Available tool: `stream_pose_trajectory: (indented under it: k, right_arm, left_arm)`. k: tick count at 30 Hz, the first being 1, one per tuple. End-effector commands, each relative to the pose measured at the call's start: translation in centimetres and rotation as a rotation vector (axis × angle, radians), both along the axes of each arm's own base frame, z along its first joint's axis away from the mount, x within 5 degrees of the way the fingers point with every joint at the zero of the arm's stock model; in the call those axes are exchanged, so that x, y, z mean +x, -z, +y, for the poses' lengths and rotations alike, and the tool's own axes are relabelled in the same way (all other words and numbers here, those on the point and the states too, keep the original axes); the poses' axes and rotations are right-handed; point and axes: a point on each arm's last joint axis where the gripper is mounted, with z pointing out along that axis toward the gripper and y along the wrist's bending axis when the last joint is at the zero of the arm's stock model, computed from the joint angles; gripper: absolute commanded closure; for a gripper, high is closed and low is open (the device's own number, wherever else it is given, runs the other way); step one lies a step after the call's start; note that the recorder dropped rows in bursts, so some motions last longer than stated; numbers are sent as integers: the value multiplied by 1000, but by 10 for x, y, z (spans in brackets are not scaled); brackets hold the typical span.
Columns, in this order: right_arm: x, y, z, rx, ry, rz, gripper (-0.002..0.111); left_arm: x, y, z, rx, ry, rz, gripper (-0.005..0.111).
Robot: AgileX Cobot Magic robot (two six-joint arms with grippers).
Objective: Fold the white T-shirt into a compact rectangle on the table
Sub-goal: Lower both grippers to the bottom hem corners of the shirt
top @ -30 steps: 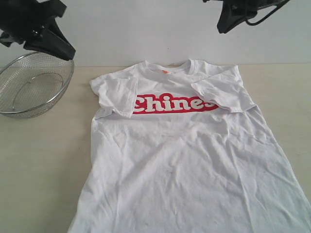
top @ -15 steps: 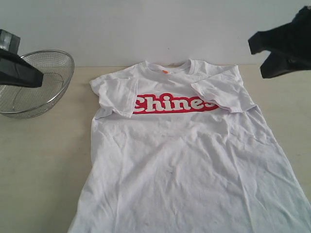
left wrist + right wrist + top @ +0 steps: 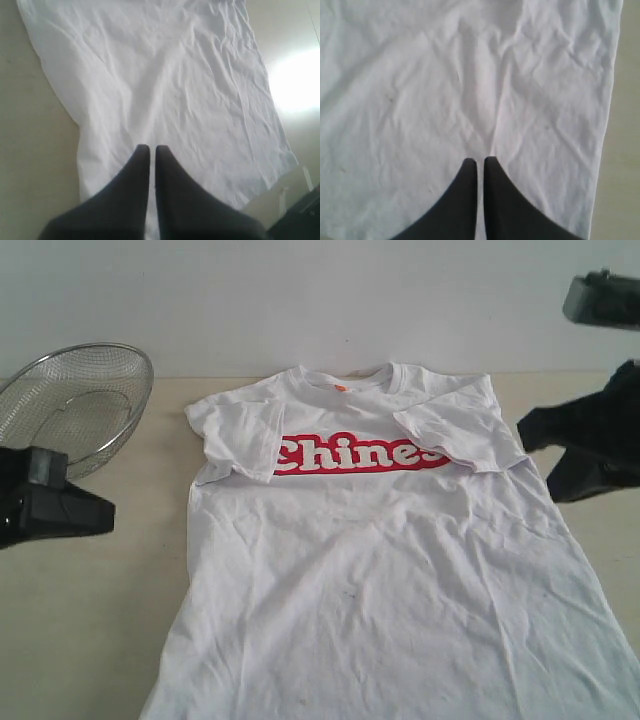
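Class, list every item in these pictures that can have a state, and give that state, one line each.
White short-sleeved T-shirt with red lettering: spread face up, both sleeves folded in, body unfolded.
Round wire-mesh metal basket: tilted, nothing visible inside.
Left black gripper: shut, holding nothing.
Right black gripper: shut, holding nothing.

Inventory of what I see. White T-shirt (image 3: 380,570): one. Sleeves (image 3: 240,440) on it: two. Orange neck tag (image 3: 340,387): one. Row of red-outlined lettering (image 3: 355,453): one. Table (image 3: 90,620): one. Wire-mesh basket (image 3: 75,405): one. Grippers of my own: two, namely my left gripper (image 3: 151,148) and my right gripper (image 3: 480,160). Black fingers (image 3: 135,175): two on each gripper, four in all.
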Motion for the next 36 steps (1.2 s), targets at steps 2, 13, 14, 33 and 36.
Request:
stream_pose_trajectory:
  k: [2,13,14,33,36]
  right_arm:
    - [-14,27,-3,-31,-2,79,108]
    - [-40,72,4,59,-22,182,108]
    - [-43,75,4,59,-24,201,108]
    - [-77,38,5,112,-18,18,108]
    - [-84,34,2,85,-4,16,108]
  left_arm:
    - [-14,13,-6,-44,100,83,102]
    - [-49,51,-7,-75,143,282,102]
    - [-54,58,-7,-67,141,306,102]
    - [-52,67,8,125,73,374,102]
    - [-47,74,10,144,37,425,102]
